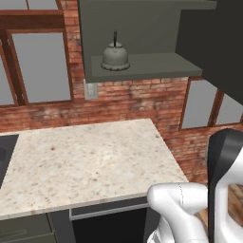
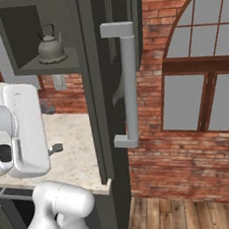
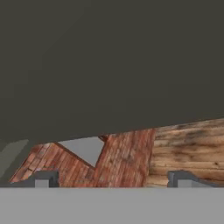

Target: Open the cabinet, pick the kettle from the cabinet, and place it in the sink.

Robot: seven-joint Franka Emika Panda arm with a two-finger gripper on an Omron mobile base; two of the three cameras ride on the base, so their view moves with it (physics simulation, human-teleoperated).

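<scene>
The cabinet (image 1: pixel 142 66) hangs open above the counter, and its door (image 2: pixel 96 88) is swung out to the right, carrying a long silver bar handle (image 2: pixel 129 85). The grey dome-shaped kettle (image 1: pixel 115 57) (image 2: pixel 50 47) stands upright on the cabinet's shelf, with its thin dark handle pointing up. At the counter's far left a dark corner shows, which looks like the sink (image 1: pixel 6 156). In the hand view my gripper (image 3: pixel 112 179) is open. Its two fingertips (image 3: pixel 46 179) stand wide apart with nothing between them, close to the dark door face. The kettle is well above and away from the gripper.
A speckled stone counter (image 1: pixel 90 161) runs below the cabinet, with a brick wall and windows behind it. The open door (image 1: pixel 213 42) juts out at the upper right. Beyond the counter's right end lies a wooden floor (image 2: pixel 195 213). My white arm (image 2: pixel 24 135) rises at the lower left.
</scene>
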